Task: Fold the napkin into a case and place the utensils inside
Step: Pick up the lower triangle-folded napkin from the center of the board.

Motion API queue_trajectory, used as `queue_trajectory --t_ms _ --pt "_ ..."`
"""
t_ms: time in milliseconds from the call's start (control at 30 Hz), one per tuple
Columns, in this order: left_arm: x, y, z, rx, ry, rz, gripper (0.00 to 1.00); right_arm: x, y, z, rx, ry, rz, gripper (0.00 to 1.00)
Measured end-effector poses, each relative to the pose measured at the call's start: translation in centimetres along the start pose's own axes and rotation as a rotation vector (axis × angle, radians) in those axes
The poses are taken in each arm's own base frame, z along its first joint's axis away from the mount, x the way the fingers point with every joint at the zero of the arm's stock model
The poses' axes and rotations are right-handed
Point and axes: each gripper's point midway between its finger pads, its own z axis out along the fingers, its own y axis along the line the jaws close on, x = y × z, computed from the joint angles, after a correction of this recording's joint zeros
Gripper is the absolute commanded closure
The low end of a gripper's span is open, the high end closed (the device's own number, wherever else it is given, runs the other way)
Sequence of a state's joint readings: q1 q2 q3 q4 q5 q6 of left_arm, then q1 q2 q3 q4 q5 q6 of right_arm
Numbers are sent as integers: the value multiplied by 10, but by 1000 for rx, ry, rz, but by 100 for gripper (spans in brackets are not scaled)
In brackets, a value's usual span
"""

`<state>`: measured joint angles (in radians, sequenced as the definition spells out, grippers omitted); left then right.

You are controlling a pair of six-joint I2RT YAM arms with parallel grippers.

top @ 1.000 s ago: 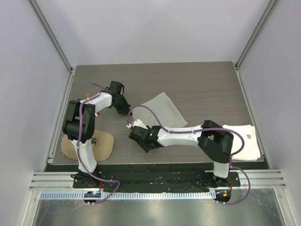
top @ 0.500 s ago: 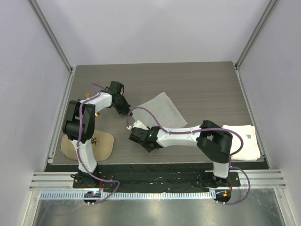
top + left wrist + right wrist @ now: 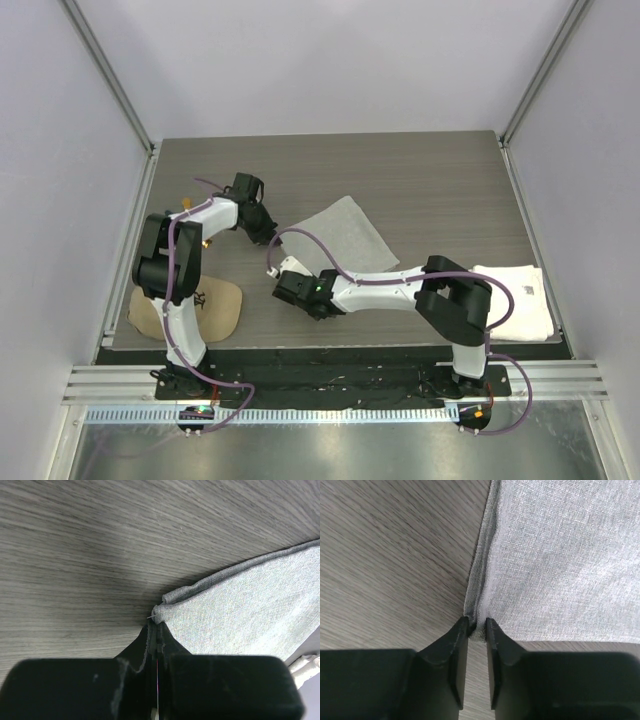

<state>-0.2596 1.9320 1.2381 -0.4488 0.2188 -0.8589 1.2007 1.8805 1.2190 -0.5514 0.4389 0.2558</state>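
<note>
The left tool (image 3: 154,625) is gripping with its jaws pressed right together, and a small pinch of the napkin (image 3: 345,232) is sticking out from between its tips. That pinch is the far end of the napkin's left edge, where the hem is showing doubled over.

The right tool (image 3: 477,626) is sitting at the near end of that same edge. Its jaws are standing a narrow gap apart, with the napkin's corner bunched in the gap (the cloth seems to be brushing both inner faces). I cannot tell whether it is actually being clamped.

Between the two tools the napkin's left edge is running roughly straight. From there the light grey cloth is lying flat, spreading away to the right on the grey wood-grain worktop (image 3: 430,170).

Well to the right of the napkin, and nearer the arms' bases, a thicker white towel (image 3: 520,300) is lying folded at the worktop's edge. To the napkin's left, also nearer the bases, a tan board (image 3: 218,308) is resting beside the left arm's base.
</note>
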Motion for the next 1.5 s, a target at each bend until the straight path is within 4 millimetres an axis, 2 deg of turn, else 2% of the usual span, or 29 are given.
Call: queue_trajectory --t_ms 200,400,533,700,833,1000,1133,1233,1300,1500 --pt "0 3 -3 -17 -8 -4 100 1 0 4 9 0 -14 99" --pt "3 9 -10 -46 -17 -30 100 1 2 3 0 1 -11 99" --pt "3 13 -27 -51 -43 -40 100 -2 15 0 -72 -5 25 99" --pt "0 8 -55 -35 -88 -36 100 -16 41 -14 -215 -45 102 99" --pt "0 5 -71 -24 -104 -39 100 -30 47 -32 -330 -97 183 99" --pt "0 5 -80 -60 -104 -75 100 -30 33 -47 -517 -143 339 99" --pt "-12 -20 -90 -89 -134 -59 100 -26 14 -41 -639 -174 492 99" --pt "-11 -45 -87 -94 -153 -33 100 -23 7 -36 -727 -197 580 99" --pt "-5 -53 -79 -116 -153 -22 100 -17 10 -37 -783 -192 611 99" --pt "4 -69 -52 -196 -143 -7 100 -6 -5 -36 -867 -185 707 99"
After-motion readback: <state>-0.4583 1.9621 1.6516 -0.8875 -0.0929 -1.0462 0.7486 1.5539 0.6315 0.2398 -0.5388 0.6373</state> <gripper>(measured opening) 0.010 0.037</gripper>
